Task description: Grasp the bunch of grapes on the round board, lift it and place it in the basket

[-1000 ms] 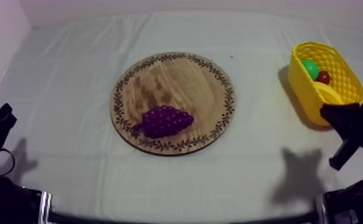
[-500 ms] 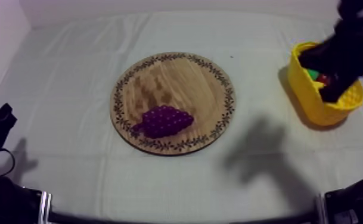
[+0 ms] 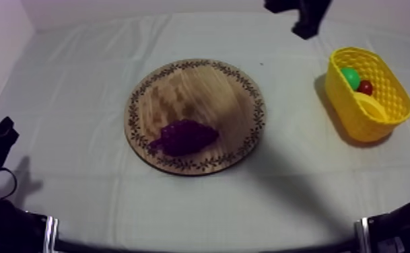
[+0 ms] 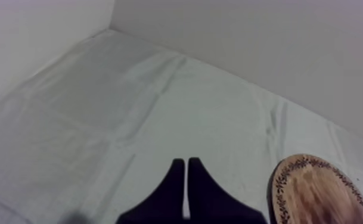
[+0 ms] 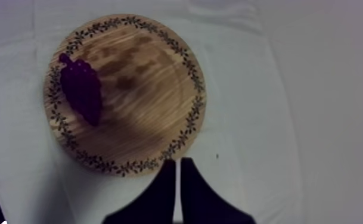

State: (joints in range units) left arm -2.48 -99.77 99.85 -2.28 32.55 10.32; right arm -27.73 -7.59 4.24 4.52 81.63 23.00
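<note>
Soft shadow across wooden board (image 3: 180, 87)

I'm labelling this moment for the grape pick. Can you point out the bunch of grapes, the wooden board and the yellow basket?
bunch of grapes (image 3: 186, 136): top view, middle of the purple cluster.
wooden board (image 3: 194, 87): top view, bare wood away from the grapes.
yellow basket (image 3: 340, 101): top view, outer wall facing the board.

Tapered black fingers (image 5: 160, 196); bulky black arms (image 3: 305, 13)
</note>
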